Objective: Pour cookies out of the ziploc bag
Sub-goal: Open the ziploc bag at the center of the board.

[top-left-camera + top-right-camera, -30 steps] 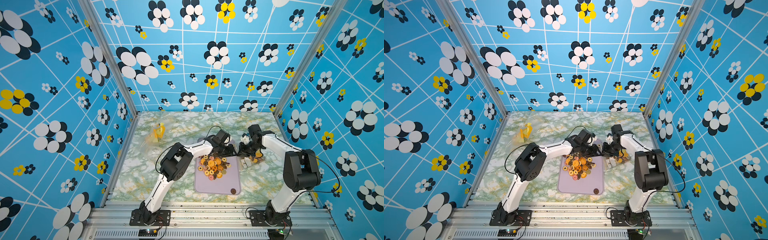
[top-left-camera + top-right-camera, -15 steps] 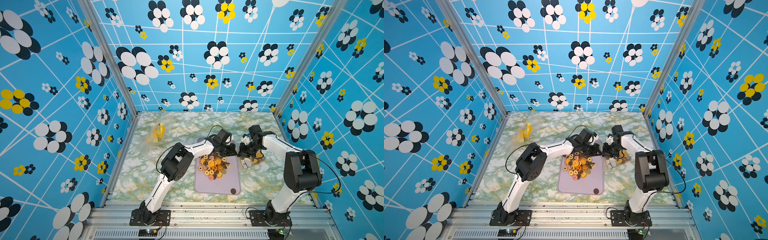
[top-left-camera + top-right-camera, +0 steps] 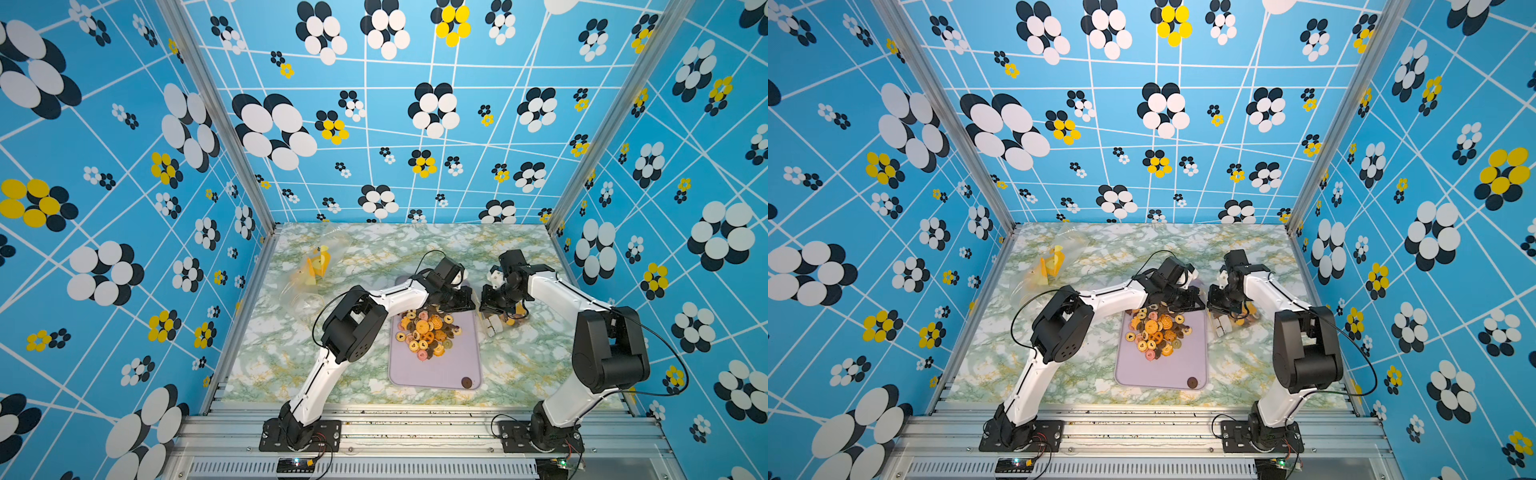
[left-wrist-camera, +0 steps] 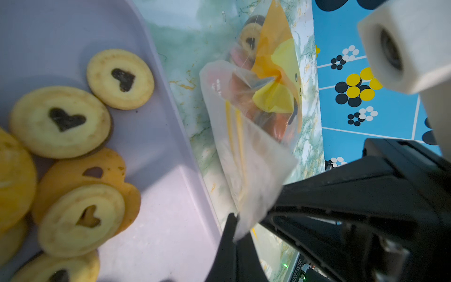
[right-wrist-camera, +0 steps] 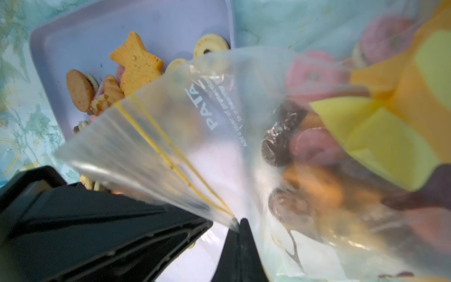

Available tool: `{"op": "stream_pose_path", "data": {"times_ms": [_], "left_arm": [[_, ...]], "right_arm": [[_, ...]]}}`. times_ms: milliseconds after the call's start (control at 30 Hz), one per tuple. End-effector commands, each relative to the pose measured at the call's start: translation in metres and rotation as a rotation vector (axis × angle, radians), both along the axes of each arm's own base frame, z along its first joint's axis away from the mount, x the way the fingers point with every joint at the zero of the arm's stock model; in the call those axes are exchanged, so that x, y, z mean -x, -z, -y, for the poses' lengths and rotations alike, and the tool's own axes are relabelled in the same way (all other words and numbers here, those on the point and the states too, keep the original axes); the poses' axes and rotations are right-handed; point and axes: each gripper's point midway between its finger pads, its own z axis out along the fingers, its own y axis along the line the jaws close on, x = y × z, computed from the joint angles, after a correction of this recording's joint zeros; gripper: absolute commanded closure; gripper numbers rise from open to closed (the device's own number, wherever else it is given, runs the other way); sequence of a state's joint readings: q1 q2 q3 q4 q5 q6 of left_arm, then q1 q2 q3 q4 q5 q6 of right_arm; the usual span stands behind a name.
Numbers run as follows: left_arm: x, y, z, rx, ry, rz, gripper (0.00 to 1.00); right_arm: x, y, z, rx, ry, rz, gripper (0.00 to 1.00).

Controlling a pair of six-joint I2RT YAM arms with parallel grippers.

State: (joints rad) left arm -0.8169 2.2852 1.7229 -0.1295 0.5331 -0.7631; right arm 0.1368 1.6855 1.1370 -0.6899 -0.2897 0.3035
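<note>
A clear plastic zip-top bag with yellow seal lines and a yellow-and-orange duck print (image 5: 219,117) is held between the two arms, just off the right edge of a lilac rectangular plastic tray (image 3: 436,370) and over the green-marbled bench (image 3: 540,365). The left fingers (image 4: 230,232) are closed on a corner of the bag's mouth edge. The right fingers (image 5: 241,234) are pinched shut on the film by the seal lines. Two grips apparently stretch the opening and turn it toward the tray. Many small round cookies in orange-yellow, pink and dark brown (image 3: 426,334) are heaped on the tray's far half, with one dark cookie alone at its near right corner. More cookies sit bunched at the bag's closed end, so the pour looks partly done. That end likely needs raising with the mouth over the tray, or cookies could fall onto the bench. A second crumpled clear bag with yellow print (image 3: 316,266) lies well apart at the far left.
</note>
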Motion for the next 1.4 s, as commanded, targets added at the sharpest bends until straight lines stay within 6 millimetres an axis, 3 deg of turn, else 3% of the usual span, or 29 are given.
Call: {"op": "stream_pose_path", "data": {"times_ms": [0, 200, 567, 900, 1067, 1200, 1233, 1300, 1367], "left_arm": [[0.003, 0.008, -0.002, -0.036, 0.009, -0.013, 1.00], [0.005, 0.009, -0.004, -0.044, 0.009, -0.019, 1.00], [0.004, 0.009, -0.009, -0.053, -0.002, -0.024, 1.00], [0.002, 0.012, -0.016, -0.058, -0.016, -0.031, 1.00], [0.003, 0.012, -0.019, -0.050, -0.017, -0.034, 1.00], [0.004, 0.009, -0.018, -0.040, -0.014, -0.034, 1.00], [0.004, 0.007, -0.017, -0.037, -0.014, -0.030, 1.00], [0.003, 0.006, -0.017, -0.035, -0.016, -0.029, 1.00], [0.003, 0.006, -0.017, -0.033, -0.016, -0.030, 1.00]], "right_arm": [[-0.014, -0.004, 0.014, 0.058, 0.052, 0.077, 1.00], [-0.020, -0.014, 0.026, 0.120, 0.075, 0.136, 1.00], [-0.038, -0.064, 0.047, 0.241, 0.099, 0.241, 1.00], [-0.027, -0.102, 0.051, 0.271, 0.059, 0.229, 1.00], [-0.019, -0.118, 0.065, 0.356, 0.054, 0.239, 1.00], [-0.017, -0.121, 0.070, 0.394, 0.024, 0.240, 1.00], [-0.017, -0.120, 0.068, 0.382, 0.014, 0.233, 0.94], [-0.015, -0.113, 0.062, 0.349, 0.003, 0.214, 0.70], [-0.012, -0.103, 0.056, 0.328, -0.008, 0.189, 0.53]]}}
